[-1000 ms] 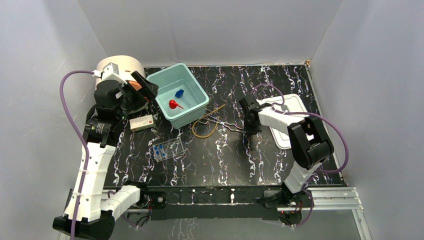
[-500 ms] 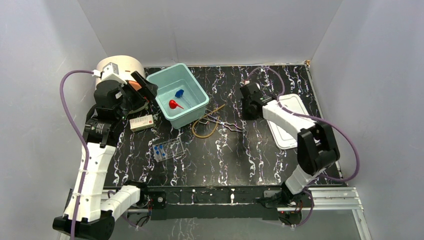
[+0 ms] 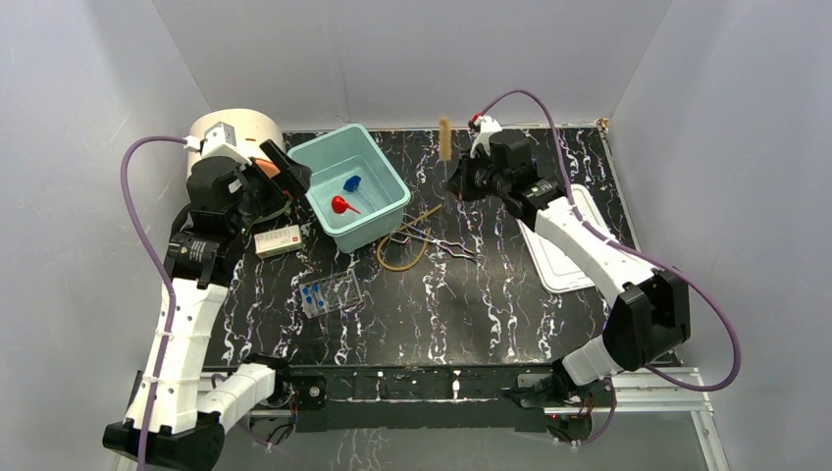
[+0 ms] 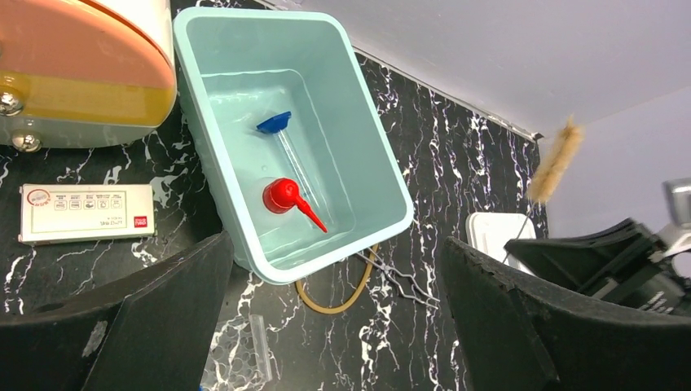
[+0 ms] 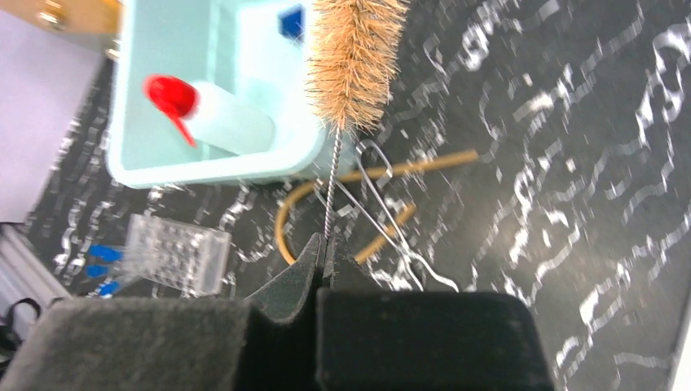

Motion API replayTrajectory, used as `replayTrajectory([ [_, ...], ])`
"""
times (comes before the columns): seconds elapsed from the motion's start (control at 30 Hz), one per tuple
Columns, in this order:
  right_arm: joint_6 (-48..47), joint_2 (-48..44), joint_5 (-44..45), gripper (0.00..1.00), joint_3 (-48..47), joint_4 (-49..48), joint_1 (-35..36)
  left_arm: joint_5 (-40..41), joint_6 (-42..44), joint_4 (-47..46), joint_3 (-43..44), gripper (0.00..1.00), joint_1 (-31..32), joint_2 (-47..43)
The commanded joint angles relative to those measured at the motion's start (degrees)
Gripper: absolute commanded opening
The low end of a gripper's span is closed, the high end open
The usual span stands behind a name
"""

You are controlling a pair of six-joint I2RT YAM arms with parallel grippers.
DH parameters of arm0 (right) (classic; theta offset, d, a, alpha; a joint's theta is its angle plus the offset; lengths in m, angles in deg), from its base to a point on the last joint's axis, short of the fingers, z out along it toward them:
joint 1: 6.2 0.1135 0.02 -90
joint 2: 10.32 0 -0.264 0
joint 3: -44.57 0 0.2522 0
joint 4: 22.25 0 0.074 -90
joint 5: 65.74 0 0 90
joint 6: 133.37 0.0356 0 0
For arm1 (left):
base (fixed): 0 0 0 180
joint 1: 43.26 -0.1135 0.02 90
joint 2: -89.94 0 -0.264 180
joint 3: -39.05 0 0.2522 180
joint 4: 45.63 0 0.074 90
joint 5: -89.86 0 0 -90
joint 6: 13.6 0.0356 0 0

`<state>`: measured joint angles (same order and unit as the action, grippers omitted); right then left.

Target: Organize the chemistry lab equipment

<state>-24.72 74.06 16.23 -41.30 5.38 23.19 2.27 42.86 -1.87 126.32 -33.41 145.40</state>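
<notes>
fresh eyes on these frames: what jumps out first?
The right pincer is shut on the wire stem of a tan bristle brush, held up in the air above the far middle of the table. Next is the teal bin at far left-centre, with a red-nozzled squeeze bottle and a blue-based measuring cylinder lying inside, the open left pincer just beside it.

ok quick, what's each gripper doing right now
left gripper: open, holding nothing
right gripper: shut on the wire stem of the brush
</notes>
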Motion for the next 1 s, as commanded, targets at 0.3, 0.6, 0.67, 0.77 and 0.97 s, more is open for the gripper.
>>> replayTrajectory([
  [0.3, -9.2, 16.6, 2.5, 0.00, -27.5, -8.6, 11.8, 0.2, 0.9, -0.7, 0.8, 0.98, 0.9, -0.5],
  [0.6, -14.7, 36.5, 14.4, 0.00, -49.7, 5.4, 17.2, 2.5, 2.2, 1.1, 2.8, 0.98, 1.0, -0.9],
  [0.67, -14.6, 40.3, 14.8, 0.00, -53.8, 9.1, 17.5, 3.2, 2.3, 1.3, 2.9, 0.98, 1.0, -1.1],
  [0.77, -14.2, 44.9, 15.4, 0.00, -58.2, 13.2, 17.5, 3.8, 2.3, 1.6, 3.3, 0.98, 1.0, -0.9],
  [0.97, -13.4, 51.2, 15.4, 0.00, -63.7, 21.0, 17.7, 5.0, 2.4, 2.0, 3.7, 0.98, 1.0, -0.7],
])
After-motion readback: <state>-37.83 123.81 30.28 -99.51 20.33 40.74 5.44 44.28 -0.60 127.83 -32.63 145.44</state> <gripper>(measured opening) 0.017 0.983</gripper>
